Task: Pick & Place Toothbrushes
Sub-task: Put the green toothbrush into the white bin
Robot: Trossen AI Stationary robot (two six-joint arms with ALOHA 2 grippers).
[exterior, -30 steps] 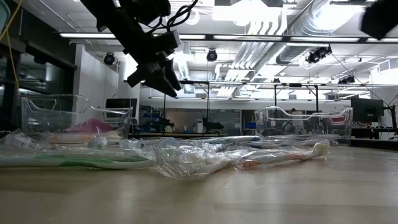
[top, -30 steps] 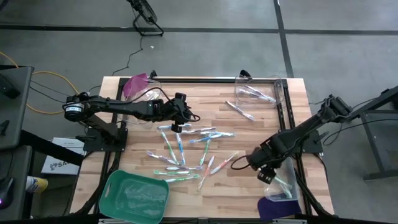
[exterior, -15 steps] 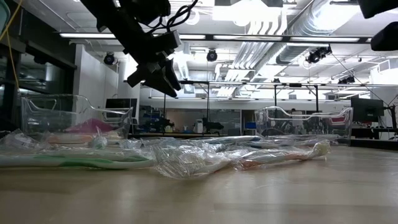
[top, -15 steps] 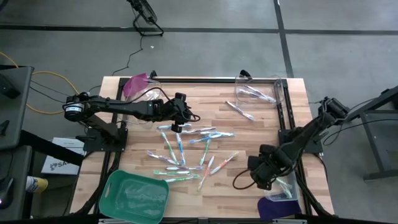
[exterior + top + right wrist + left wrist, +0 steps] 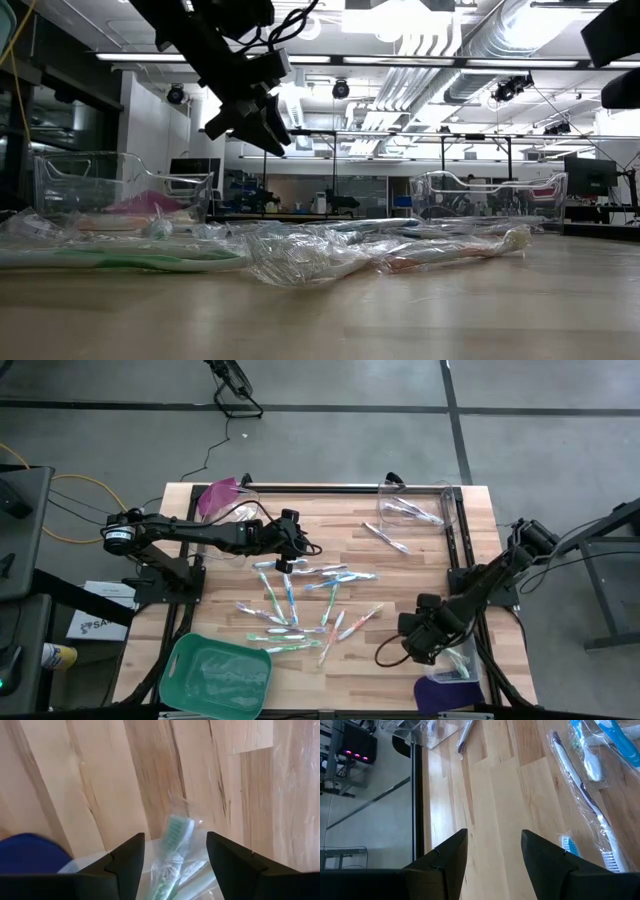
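Note:
Several wrapped toothbrushes (image 5: 300,605) lie scattered flat on the wooden table's middle; in the low view they form a crinkled row (image 5: 300,255). My left gripper (image 5: 284,562) hangs open above the pile's far end, with bare wood between its fingers (image 5: 492,850). My right gripper (image 5: 422,645) points down, open, near the table's near right corner, over a clear bin (image 5: 456,660). A wrapped toothbrush with a green head (image 5: 174,837) lies below, between its fingers, apart from both.
A green tray (image 5: 218,672) sits at the near left. A clear bin with a pink lid (image 5: 225,500) stands at the far left. Another clear bin (image 5: 412,510) holding toothbrushes stands at the far right, one more toothbrush (image 5: 386,538) beside it. A purple lid (image 5: 440,695) lies by the near right bin.
My right gripper has gone down and slightly to the left, over the near right bin, rolling its wrist as it went. Its fingers have kept the same gap.

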